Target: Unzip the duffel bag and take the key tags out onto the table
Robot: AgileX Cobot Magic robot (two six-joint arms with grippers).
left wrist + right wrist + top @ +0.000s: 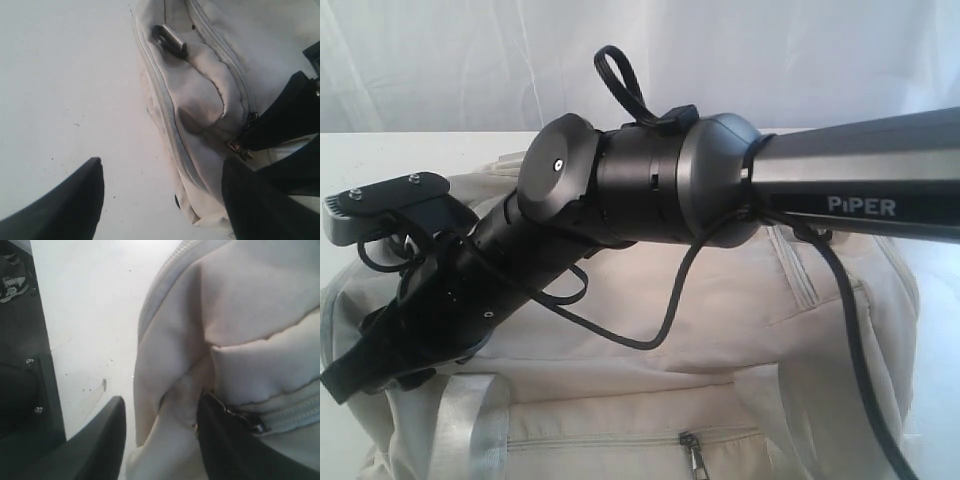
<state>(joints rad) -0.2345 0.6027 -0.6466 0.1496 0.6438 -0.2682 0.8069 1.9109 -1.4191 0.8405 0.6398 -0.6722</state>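
Note:
The cream duffel bag lies on the white table with its zippers closed wherever they show. My right arm reaches across it to its left end. My right gripper is open there with a fold of the bag between its fingers, one finger lying against a metal zip pull. My left gripper is open and hovers off the same end of the bag, clear of that zip pull and the right gripper's finger. The key tags are hidden.
A front pocket zipper with a dark pull faces the exterior camera, beside a pale webbing strap. A black D-ring sits on the bag's end. Bare table lies beside the bag. A black cable hangs from the right arm.

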